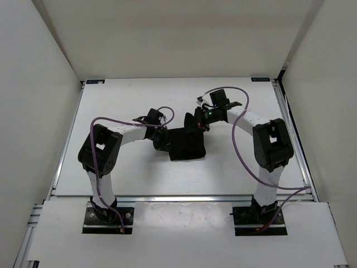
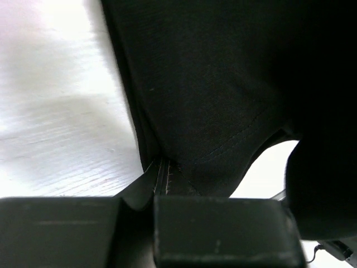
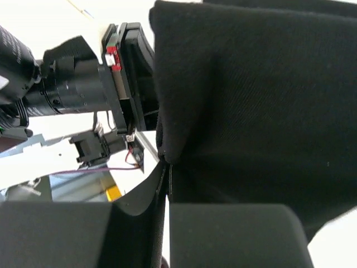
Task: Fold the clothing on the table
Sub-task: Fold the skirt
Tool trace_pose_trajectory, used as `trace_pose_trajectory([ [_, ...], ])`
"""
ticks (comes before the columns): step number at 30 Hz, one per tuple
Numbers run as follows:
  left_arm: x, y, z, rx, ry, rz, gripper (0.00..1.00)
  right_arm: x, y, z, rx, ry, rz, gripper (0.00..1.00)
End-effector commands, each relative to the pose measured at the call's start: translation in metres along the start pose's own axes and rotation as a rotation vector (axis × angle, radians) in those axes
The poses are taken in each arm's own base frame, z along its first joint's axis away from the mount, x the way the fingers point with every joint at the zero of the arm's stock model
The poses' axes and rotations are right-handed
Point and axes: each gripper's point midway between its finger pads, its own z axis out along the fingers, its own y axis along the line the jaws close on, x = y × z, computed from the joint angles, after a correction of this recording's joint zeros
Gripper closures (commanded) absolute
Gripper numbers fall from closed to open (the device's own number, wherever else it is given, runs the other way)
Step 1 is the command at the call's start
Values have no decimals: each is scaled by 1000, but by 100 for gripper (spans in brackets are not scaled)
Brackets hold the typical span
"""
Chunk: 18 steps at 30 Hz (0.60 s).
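The black clothing (image 1: 187, 146) lies bunched at the middle of the white table (image 1: 122, 100), with part of it lifted. My left gripper (image 1: 161, 140) is at its left edge, shut on a stitched hem (image 2: 163, 174) that runs between the jaws (image 2: 146, 196). My right gripper (image 1: 196, 124) is at the upper right corner of the clothing, shut on a fold of the fabric (image 3: 234, 100) pinched between its jaws (image 3: 165, 202). In the right wrist view the clothing hangs to the right of the left arm's wrist (image 3: 72, 89). Dark cloth fills most of both wrist views.
Metal rails (image 1: 294, 145) run along the table's sides and near edge. White walls (image 1: 33, 67) stand at left, right and back. Purple cables (image 1: 240, 148) loop off both arms. Both arm bases (image 1: 109, 215) are bolted at the near edge.
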Motion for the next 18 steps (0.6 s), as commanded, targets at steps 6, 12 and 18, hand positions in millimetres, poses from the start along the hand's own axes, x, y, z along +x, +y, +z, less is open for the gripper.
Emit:
trace_pose_trajectory([
  [6,-9,7,-7,-13,-37,-12,100,18,30,23,-85,152,-57,100],
  [12,-17,7,-13,-10,-70,-23,100,25,32,40,-99,220,-54,100],
  [18,-15,12,-15,-13,-73,-36,100,18,19,53,-80,234,-37,100],
])
